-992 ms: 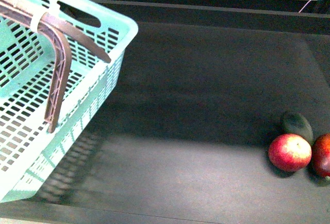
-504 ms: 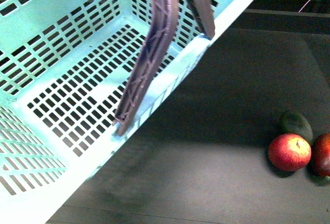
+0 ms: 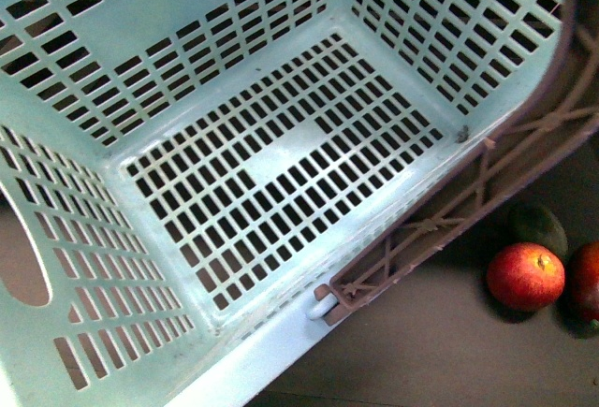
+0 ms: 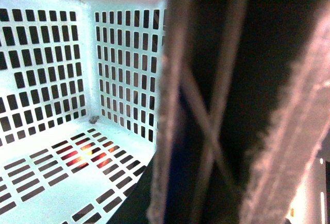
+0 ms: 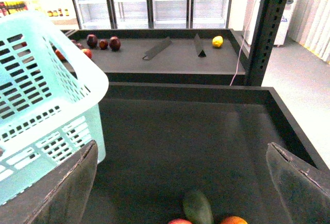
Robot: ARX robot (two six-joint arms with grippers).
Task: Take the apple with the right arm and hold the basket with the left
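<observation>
In the front view the basket (image 3: 122, 182) fills almost the whole frame. It is tilted, with its open side turned to the camera, so we look down on its slotted floor and walls. Its handle (image 3: 440, 229) runs as a diagonal from the lower middle to the upper right of the frame. The apple (image 3: 526, 276) lies on the dark worktop (image 3: 421, 356) in the lower right of the frame, outside the basket and apart from it. A dark green fruit (image 3: 540, 226) sits just beside it on the upper side. A darker red fruit (image 3: 588, 281), cut by the right edge, is close at its right. In the right wrist view the right tool (image 5: 181, 147) is wide open with nothing between its fingers (image 5: 72, 188), and it is above the worktop. The fruits show only at the lower edge of that frame. The left wrist view shows the inside of the basket at left and the handle very near and blurred. There we cannot tell whether the left tool is open or closed.
</observation>
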